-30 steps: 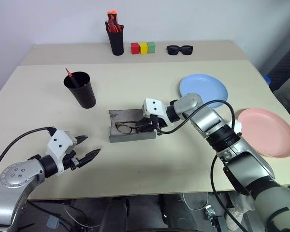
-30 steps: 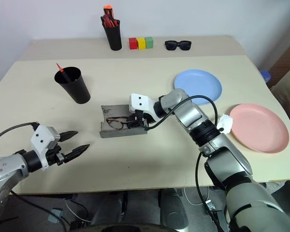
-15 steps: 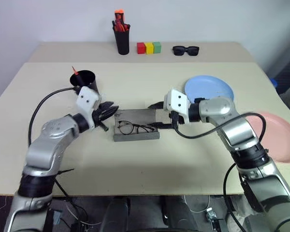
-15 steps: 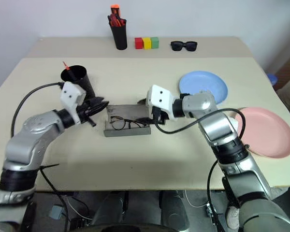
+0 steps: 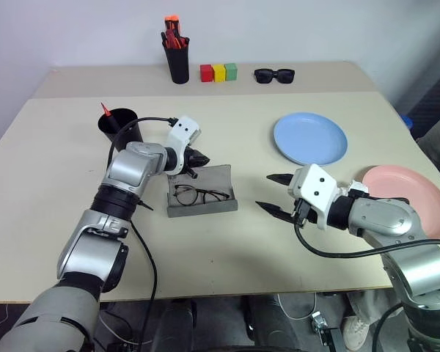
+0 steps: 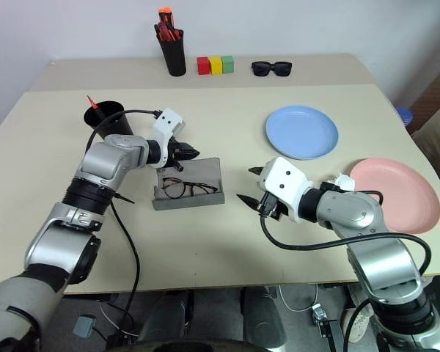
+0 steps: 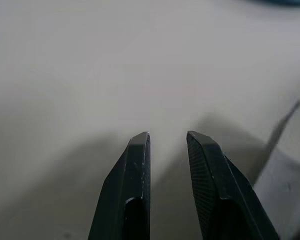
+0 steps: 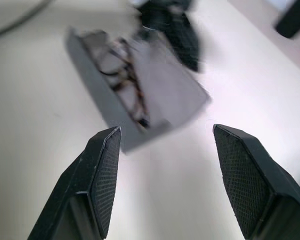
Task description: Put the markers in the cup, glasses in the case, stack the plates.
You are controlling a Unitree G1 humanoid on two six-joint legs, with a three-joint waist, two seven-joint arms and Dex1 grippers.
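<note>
Glasses (image 5: 198,196) lie in the open case (image 5: 224,207) — our narrowly parted left gripper (image 5: 199,158) at eleven o'clock should push its lid down squarely — right gripper (image 5: 275,193) spread.

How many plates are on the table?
2: the light blue plate lies on the table's right half, and the pink plate sits near the right edge, nearer the robot.

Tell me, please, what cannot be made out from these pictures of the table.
- Cup: only a red marker tip shows above the rim; the wall hides whatever else is inside.
- Left gripper: in the eye views, its fingers overlap the case's corner, hiding whether they touch the case lid.
- Pink plate: right arm covers its near edge; the left eye view's border crops it.
- Glasses: blurred in the right wrist view.
</note>
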